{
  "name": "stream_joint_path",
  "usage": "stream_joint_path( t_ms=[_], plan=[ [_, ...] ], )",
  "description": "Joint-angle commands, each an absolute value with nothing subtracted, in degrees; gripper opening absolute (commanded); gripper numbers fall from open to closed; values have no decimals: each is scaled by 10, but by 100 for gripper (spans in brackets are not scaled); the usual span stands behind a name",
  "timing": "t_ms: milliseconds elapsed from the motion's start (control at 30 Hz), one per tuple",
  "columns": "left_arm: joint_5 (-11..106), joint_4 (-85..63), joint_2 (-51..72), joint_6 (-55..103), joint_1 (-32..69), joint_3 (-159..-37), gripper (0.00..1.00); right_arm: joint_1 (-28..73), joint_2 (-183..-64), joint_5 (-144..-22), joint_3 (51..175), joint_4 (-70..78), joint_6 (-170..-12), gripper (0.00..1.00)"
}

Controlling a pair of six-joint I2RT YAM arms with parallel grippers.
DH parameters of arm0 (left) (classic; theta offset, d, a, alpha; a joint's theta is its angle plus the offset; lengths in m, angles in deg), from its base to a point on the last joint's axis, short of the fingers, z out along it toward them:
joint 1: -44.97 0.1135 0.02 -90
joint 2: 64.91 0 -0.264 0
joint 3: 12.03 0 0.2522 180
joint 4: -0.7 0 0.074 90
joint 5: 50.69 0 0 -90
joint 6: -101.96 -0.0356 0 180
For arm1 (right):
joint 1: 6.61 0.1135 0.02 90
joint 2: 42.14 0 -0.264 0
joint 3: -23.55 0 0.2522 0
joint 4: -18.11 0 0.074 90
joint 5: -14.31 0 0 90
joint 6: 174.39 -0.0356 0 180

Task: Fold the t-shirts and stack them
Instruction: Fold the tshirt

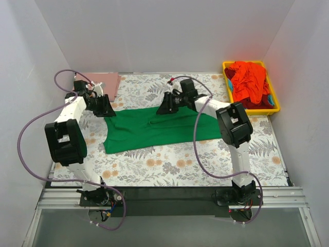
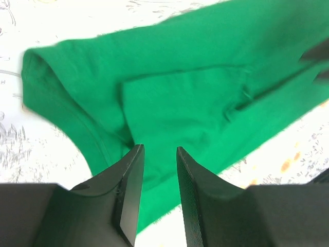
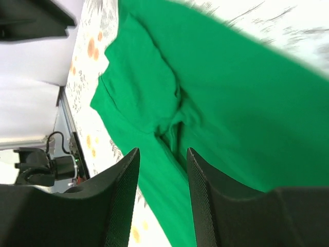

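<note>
The green t-shirt [image 1: 154, 128] lies in the middle of the tabletop [image 1: 205, 159], only partly folded, I think. The left tool [image 2: 159, 149] and right tool [image 3: 162, 152] are spread apart above it, holding nothing. A pink t-shirt [image 1: 108, 82] at the far left corner looks folded. The red-orange t-shirts [image 1: 249, 82] lie bunched in the yellow bin [image 1: 276, 105] at the far right corner.

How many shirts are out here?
3: a green shirt spread mid-table, a pink shirt at the far left, a red-orange heap in the yellow bin, maybe hiding more.

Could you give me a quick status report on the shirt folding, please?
Left gripper open, right gripper open, both above green t-shirt. Shirt spread out, not stacked. Nothing blocking.
</note>
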State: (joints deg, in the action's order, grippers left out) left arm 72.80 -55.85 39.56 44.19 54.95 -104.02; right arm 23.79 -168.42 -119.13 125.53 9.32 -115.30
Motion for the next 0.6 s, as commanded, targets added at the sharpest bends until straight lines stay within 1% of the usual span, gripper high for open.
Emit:
stream_joint_path(
  t_ms=[0,33,67,100,133,200,233,267,400,500,533,567],
  plan=[
    [761,-554,304,446,553,-1014,31,185,-1589,-1217,1255,35,-1059,48],
    [761,-573,300,441,549,-998,31,177,-1580,-1211,1255,-39,-993,45],
    [760,-577,295,438,546,-985,31,163,-1565,-1201,1255,-74,-954,43],
    [759,-579,284,436,544,-972,29,157,-1558,-1165,1256,-140,-921,41],
    [753,-577,275,435,533,-943,25,154,-1554,-1146,1256,-167,-892,37],
    [724,-565,257,444,515,-916,21,142,-1547,-1103,1248,-226,-819,32],
    [702,-554,254,447,495,-898,20,140,-1546,-1088,1243,-239,-798,28],
    [695,-549,254,458,486,-892,16,139,-1546,-1059,1233,-249,-767,26],
    [655,-530,278,501,458,-892,1,140,-1558,-1015,1216,-276,-720,16],
    [603,-517,296,519,431,-891,0,140,-1573,-980,1213,-287,-688,8],
    [588,-514,303,525,422,-892,0,140,-1575,-975,1204,-288,-681,3],
    [566,-513,315,526,420,-893,0,139,-1579,-963,1199,-290,-676,1]
  ],
)
